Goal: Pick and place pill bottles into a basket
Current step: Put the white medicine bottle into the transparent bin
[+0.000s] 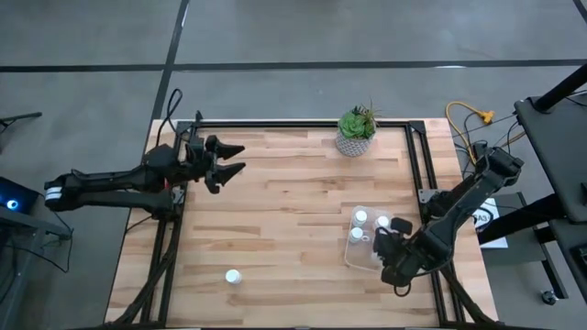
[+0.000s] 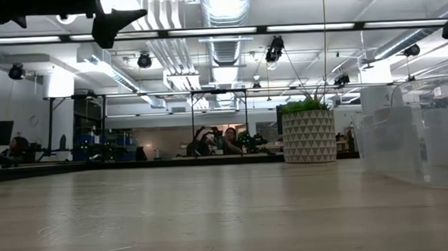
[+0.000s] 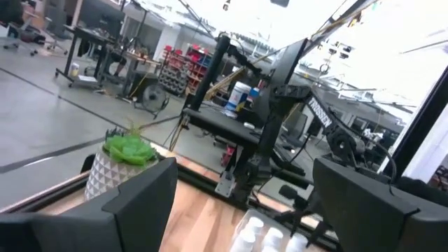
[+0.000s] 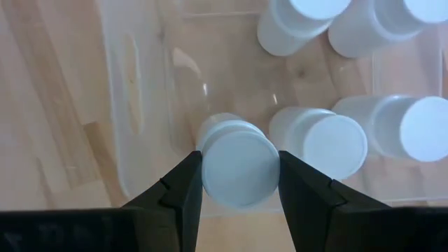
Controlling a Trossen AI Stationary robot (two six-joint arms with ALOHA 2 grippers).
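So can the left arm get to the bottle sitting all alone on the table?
Probably yes. The lone bottle stands on bare wood with nothing near, and the left end effector is open and holds nothing.

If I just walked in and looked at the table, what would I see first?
First you'd see the right gripper holding a white pill bottle just inside the clear basket, where four more bottles stand near the table's right edge. One lone bottle stands by itself near the front edge. A green potted plant stands at the far edge, and the left gripper waits open above the far left side.
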